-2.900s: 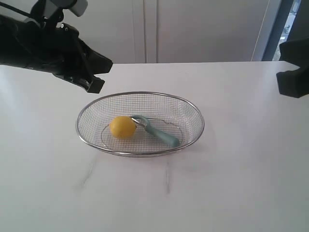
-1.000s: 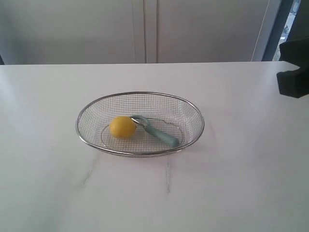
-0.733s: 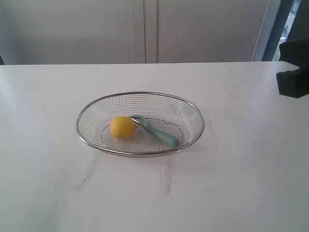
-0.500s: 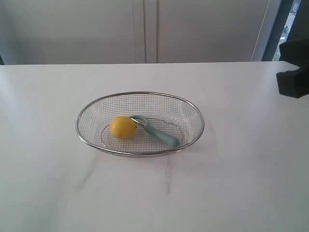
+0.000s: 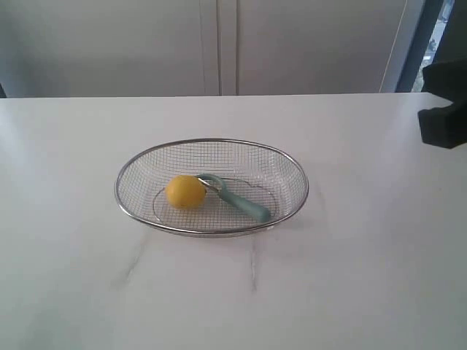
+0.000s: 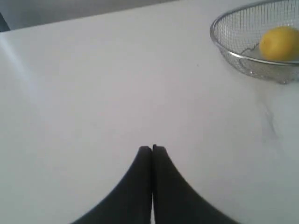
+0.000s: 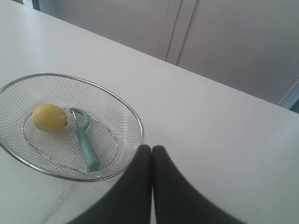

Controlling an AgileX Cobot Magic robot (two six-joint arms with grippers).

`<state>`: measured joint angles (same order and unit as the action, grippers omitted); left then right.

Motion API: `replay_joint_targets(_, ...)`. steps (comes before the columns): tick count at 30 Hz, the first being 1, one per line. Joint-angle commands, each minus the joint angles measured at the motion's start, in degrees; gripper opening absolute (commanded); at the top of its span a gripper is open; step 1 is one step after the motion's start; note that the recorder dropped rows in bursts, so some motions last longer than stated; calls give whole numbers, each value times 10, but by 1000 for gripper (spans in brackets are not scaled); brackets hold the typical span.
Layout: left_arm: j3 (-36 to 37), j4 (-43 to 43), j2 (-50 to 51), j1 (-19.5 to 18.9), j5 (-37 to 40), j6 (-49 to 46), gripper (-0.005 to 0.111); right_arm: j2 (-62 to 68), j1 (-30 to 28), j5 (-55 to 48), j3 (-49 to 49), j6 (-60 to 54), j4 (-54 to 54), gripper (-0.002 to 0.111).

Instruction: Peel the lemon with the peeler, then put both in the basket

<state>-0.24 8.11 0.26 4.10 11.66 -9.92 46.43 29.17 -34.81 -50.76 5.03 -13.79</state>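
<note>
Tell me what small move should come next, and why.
Probably just park the arms: the lemon and the peeler both lie inside the basket, and the left gripper and the right gripper are away from it, jaws shut, holding nothing.

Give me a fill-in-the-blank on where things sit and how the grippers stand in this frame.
1. The lemon lies in the ____.
2. The blade end of the peeler points toward the ____.
3. The left gripper and the right gripper are both ____ (open or shut).
Missing words: basket; lemon; shut.
</note>
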Motion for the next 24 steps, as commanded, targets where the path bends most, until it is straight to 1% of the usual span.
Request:
replay_joint_targets(1, 2, -7, -3, -14, 18, 17, 0, -3, 0, 2, 2, -2, 0, 0)
replay_joint_targets(4, 2, -9, -3, -39, 18, 32, 0, -3, 0, 2, 2, -2, 0, 0)
replay_joint_targets(7, 2, -13, -3, -48, 18, 33, 0, -3, 0, 2, 2, -2, 0, 0)
replay_joint_targets(14, 2, -53, -3, -45, 15, 90, 0, -3, 0, 2, 2, -2, 0, 0)
replay_joint_targets(17, 2, -61, -3, -45, 3, 92, 0, -3, 0, 2, 2, -2, 0, 0)
replay_joint_targets(24, 2, -61, -3, -47, 4, 87, 0, -3, 0, 2, 2, -2, 0, 0)
